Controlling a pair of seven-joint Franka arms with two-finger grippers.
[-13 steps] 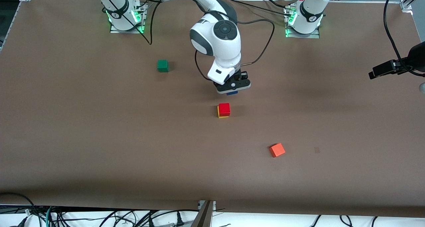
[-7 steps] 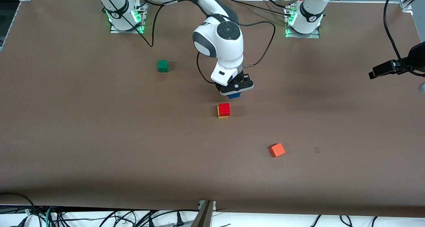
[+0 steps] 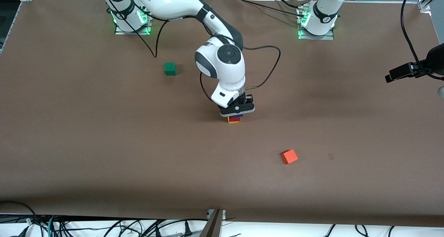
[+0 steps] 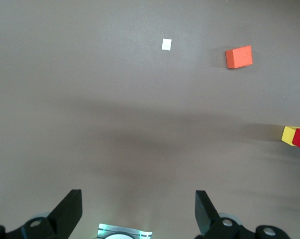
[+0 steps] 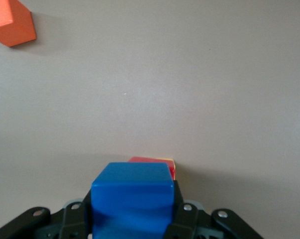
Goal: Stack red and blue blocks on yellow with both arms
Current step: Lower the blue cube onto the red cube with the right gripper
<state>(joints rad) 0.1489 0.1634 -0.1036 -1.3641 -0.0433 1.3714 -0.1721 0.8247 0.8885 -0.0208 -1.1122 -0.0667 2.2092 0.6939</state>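
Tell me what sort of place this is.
Most likely a robotics lab bench: two white arms bolted to a brown-covered table, loose cables along its edge, and coloured cubes. The right hand holds the blue block over the red block.

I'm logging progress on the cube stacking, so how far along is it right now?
Done: the red cube sits on the yellow cube. In hand: the right gripper is shut on the blue cube, right over the stack; whether it rests on red yet can't be told. Left: release and withdraw. The left gripper waits open above bare table.
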